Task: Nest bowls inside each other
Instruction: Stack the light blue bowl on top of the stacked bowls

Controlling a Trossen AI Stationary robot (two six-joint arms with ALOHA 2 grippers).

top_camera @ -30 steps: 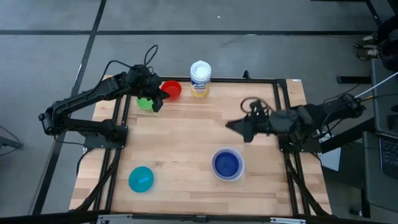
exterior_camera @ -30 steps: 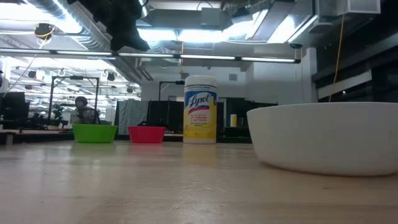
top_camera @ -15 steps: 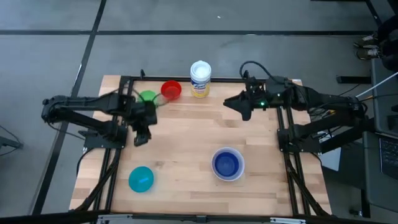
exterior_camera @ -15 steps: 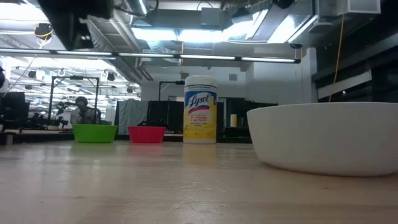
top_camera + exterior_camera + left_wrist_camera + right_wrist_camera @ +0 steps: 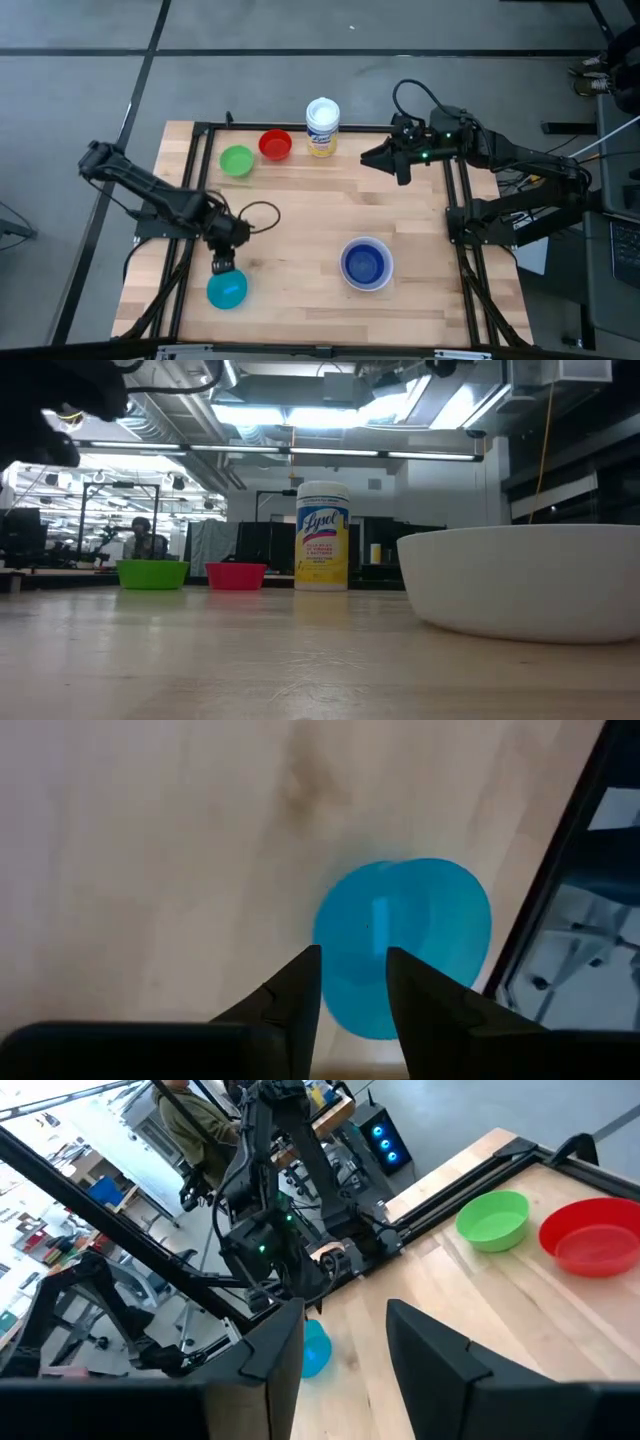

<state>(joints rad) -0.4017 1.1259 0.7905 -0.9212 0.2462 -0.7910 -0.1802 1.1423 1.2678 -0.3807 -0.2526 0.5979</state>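
The cyan bowl [image 5: 227, 289] sits upright on the table near its front left corner. My left gripper [image 5: 222, 266] hangs just above that bowl's far rim, pointing steeply down and open; in the left wrist view the left gripper [image 5: 350, 960] has the cyan bowl [image 5: 405, 945] past its fingertips. The dark blue bowl [image 5: 365, 264] sits inside the white bowl [image 5: 520, 580]. The green bowl [image 5: 237, 160] and the red bowl [image 5: 275, 145] stand side by side at the far edge. My right gripper [image 5: 372, 160] is open, high over the far right.
A white tub with a yellow label [image 5: 322, 125] stands at the far edge, right of the red bowl. Black frame rails [image 5: 455, 200] run along the table's sides. A person [image 5: 148, 542] shows in the room beyond the table.
My left gripper has swung from the green bowl at the far left toward the near edge, sinking and tipping downward over the cyan bowl. My right gripper has gone from the middle right toward the far edge. No bowl has moved.
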